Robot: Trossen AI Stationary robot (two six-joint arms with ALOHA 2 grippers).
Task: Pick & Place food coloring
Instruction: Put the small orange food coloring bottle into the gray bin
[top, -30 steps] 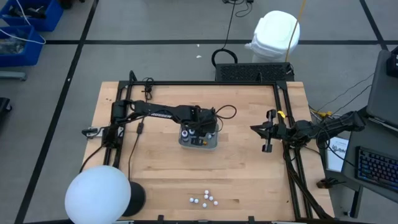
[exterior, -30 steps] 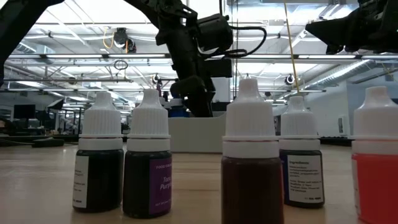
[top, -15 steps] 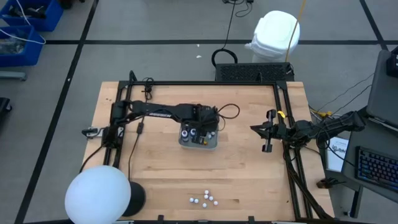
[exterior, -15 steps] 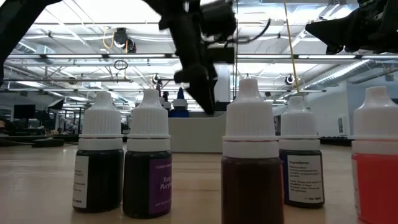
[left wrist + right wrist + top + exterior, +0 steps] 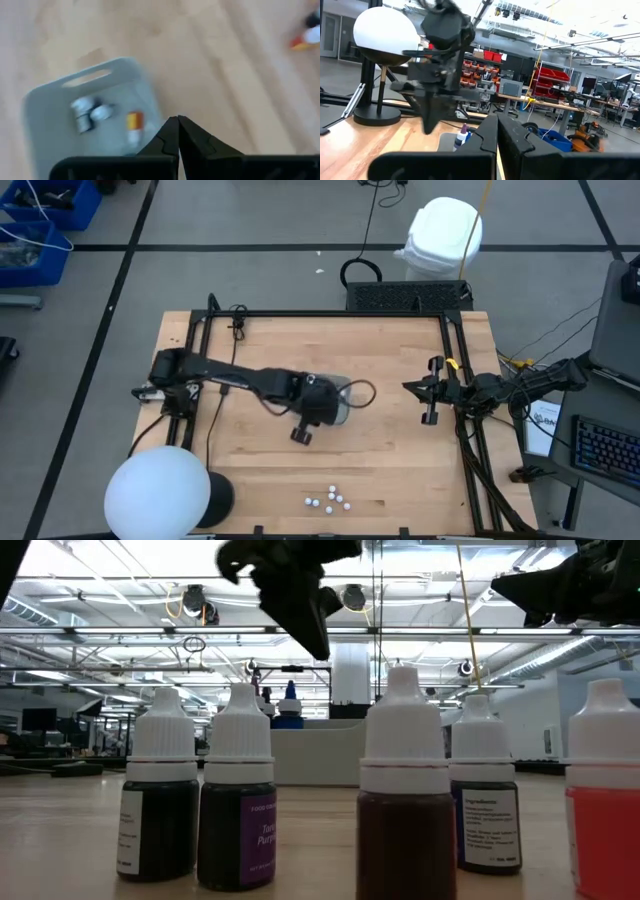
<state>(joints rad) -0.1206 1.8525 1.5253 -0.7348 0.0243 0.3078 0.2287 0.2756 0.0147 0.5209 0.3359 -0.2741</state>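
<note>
A gray bin [image 5: 95,115] sits near the middle of the wooden surface [image 5: 250,470], and the left arm partly covers it in the high view. In the left wrist view the bin holds small bottles [image 5: 92,112] with white caps, lying close together, and one more with a yellow and red look beside them; the blur hides how many there are. In the right wrist view one bottle with a dark pointed top stands up in the bin. The left gripper [image 5: 302,435] hangs over the surface just beside the bin, on the side toward the front edge, and its jaws are pressed together with nothing between them. Close to the front edge, a little right of the middle, stands a small bunch of food coloring [image 5: 328,499] bottles, seen from above as white dots. In the low view five of them stand in a row with white caps. From left to right they are a dark one, a purple one, a brown one, a dark one set further back, and a red one at the edge of the picture. The purple one has a label that reads "FOOD" and "Purp". The further dark one has a white label with tiny print too small to read. The right gripper [image 5: 430,417] waits near the right edge of the surface, well apart from the bin, with its jaws together and empty.
</note>
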